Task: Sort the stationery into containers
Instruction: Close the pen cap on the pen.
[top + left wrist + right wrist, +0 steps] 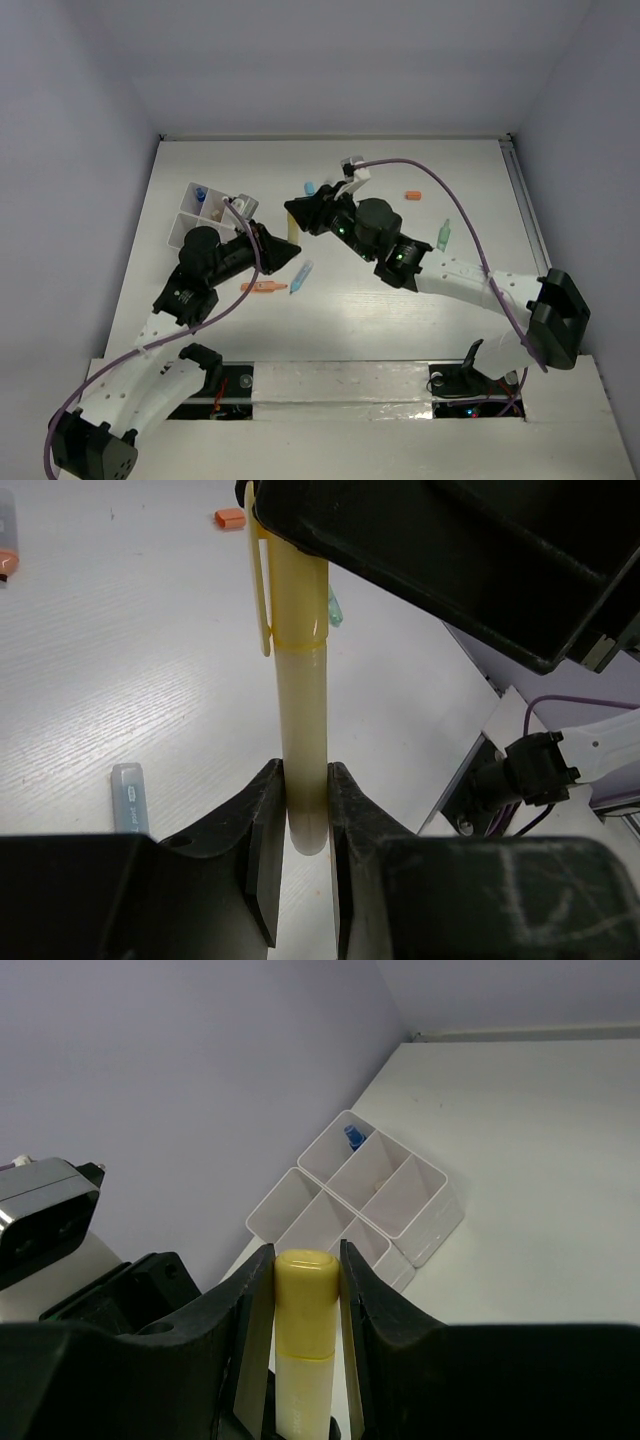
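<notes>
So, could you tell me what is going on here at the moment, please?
Both arms hold one yellow pen above the table: the left gripper is shut on its barrel end, the right gripper on its capped end. Whether it is a handover, I cannot tell. The white divided box shows one blue item inside; an orange pen and a pale blue piece lie loose on the table.
</notes>
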You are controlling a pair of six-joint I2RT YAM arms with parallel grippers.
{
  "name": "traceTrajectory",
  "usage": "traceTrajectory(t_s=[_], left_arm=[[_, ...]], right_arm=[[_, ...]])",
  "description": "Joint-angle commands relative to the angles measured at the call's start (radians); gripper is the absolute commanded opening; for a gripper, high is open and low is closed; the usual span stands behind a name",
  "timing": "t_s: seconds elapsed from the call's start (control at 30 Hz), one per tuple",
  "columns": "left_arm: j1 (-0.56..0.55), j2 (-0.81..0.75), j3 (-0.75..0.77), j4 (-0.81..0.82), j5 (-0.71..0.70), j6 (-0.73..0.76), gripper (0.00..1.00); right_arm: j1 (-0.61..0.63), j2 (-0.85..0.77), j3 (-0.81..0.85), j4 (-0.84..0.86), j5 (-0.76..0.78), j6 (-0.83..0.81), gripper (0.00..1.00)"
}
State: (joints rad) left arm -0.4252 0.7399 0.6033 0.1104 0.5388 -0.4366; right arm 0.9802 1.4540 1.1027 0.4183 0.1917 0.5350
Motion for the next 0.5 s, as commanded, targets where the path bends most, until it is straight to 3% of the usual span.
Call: traceTrajectory(t_s=[0.0,0.33,0.47], left_arm=[[0.003,-0.031,0.047,0.061,-0.069,0.007,0.0],[-0.006,-0.01,0.15,0.006,-0.16,0.085,0.0],[-0.006,0.004,0.197,0.008,-0.172,0.114,0.0]], right_arm=[[0.047,-0.011,-0.009,-0.057,0.015,-0.001,0.0],[0.069,-0.026,0.011,-0.297,-0.069,0.028,0.0],[0.078,-0.024,-0.056,-0.262,-0.179,0.066,0.0]])
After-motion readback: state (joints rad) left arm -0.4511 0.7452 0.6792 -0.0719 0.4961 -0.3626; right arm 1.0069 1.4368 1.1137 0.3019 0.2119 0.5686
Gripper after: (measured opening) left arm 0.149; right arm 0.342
